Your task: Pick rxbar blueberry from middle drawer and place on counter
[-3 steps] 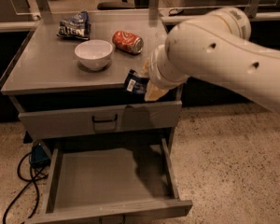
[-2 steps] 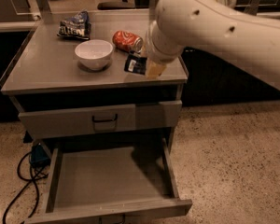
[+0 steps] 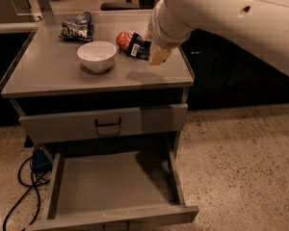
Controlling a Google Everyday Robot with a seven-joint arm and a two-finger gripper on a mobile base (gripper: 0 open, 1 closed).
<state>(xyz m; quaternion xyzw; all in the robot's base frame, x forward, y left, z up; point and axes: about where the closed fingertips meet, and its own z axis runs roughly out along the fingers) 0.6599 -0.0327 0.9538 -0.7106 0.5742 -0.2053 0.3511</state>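
Has swung the gripper (image 3: 151,54) up and back within the last few seconds: from the front lip of the surface (image 3: 53,71), nearer than the bowl (image 3: 97,56), to a spot right of the bowl and slightly behind it. Keeps the fingers (image 3: 160,57) closed on the bar (image 3: 136,47), by the look of it, with the wrapper tilted, white label showing, sticking out toward the bowl. Holds it well above the surface, judging by the shadow thrown right of the bowl and nearer. Cannot tell whether it touches the red can (image 3: 123,37), which lies between it and the bowl.

Means the pick is done and the drawer (image 3: 113,182), pulled out well below and in front of the bowl, is finished with. Leaves only lowering and letting go. Calls for care with the can, close enough to be nudged or rolled.

Elsewhere: chip bag (image 3: 77,27) behind and left of the bowl; shut upper drawer (image 3: 106,123) straight below it; black cable (image 3: 19,177) on speckled floor (image 3: 241,167), low to the bowl's left. Beyond the bowl, dark and unclear.
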